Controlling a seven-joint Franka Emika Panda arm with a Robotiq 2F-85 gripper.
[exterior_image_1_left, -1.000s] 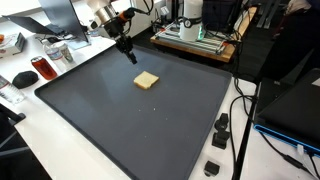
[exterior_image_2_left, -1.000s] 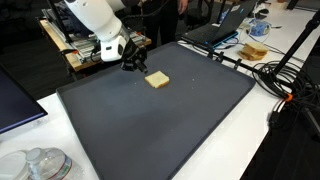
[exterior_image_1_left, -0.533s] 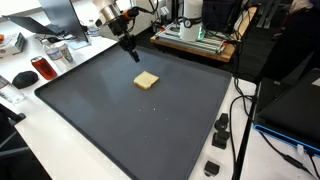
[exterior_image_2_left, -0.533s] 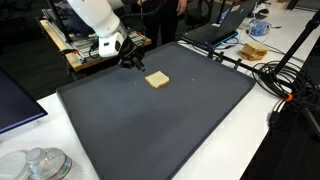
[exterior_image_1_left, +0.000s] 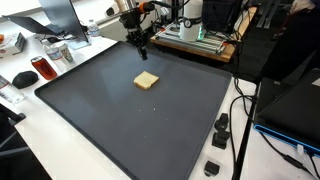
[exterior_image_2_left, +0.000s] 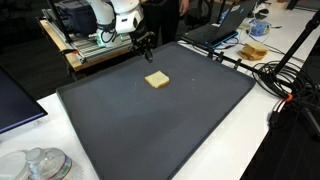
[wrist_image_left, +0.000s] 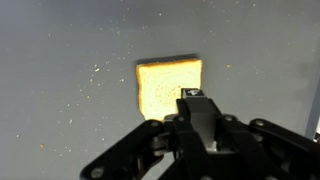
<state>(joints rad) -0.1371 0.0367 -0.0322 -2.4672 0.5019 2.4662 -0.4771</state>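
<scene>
Dark mat (exterior_image_1_left: 150, 130) near its far edge carried one toast (exterior_image_1_left: 146, 81), gripper (exterior_image_1_left: 142, 47) hovering above, holding a small dark object, jaws nearly closed.

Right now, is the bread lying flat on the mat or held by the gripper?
Lying flat. The bread rests alone on the dark mat; the gripper hangs above, apart from it.
</scene>
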